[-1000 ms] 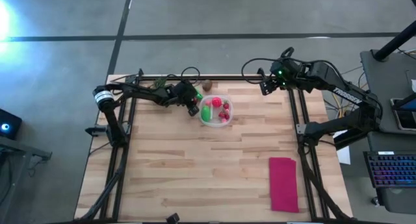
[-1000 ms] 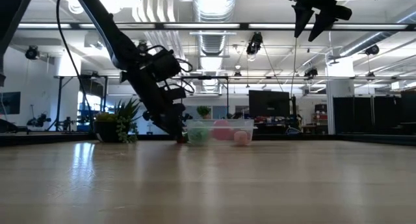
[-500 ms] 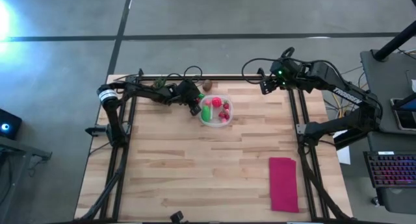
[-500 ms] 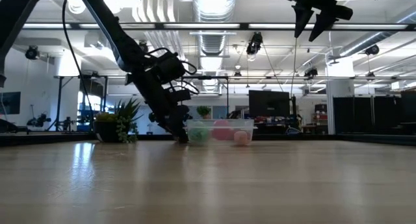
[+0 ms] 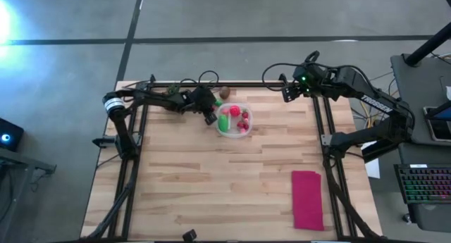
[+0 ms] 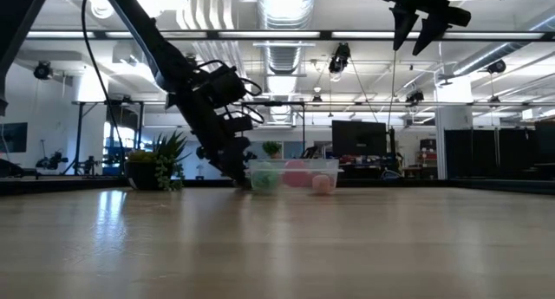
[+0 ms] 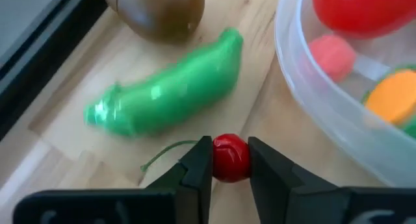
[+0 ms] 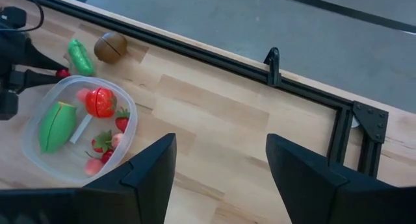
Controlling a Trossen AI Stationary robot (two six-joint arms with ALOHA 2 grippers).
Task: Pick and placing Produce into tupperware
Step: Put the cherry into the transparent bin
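While pinched between the fingertips of the left gripper [image 7: 231, 160], a small red cherry-like piece [image 7: 230, 158] sits low over the wood, just beside the tupperware [image 7: 305, 113] wall, thin green stem trailing. Likely feather-light, hard and slick plastic; best taken across the round body, as now, not by the stem. Nearby on the table [image 5: 211, 179]: a green pod [image 7: 170, 87] touching or nearly touching a brown piece [image 7: 158, 11]. Already in the tupperware: a red tomato-like piece [image 8: 99, 102], a green-and-orange piece [image 8: 56, 124], small strawberries [image 8: 102, 143]. Only in the wrist views does the clamped cherry show; from above and at table height, hidden behind the arm. Parked high at the far right corner, right gripper [image 8: 220, 165], fingers half open. Magenta cloth [image 5: 307, 199] lying well apart.
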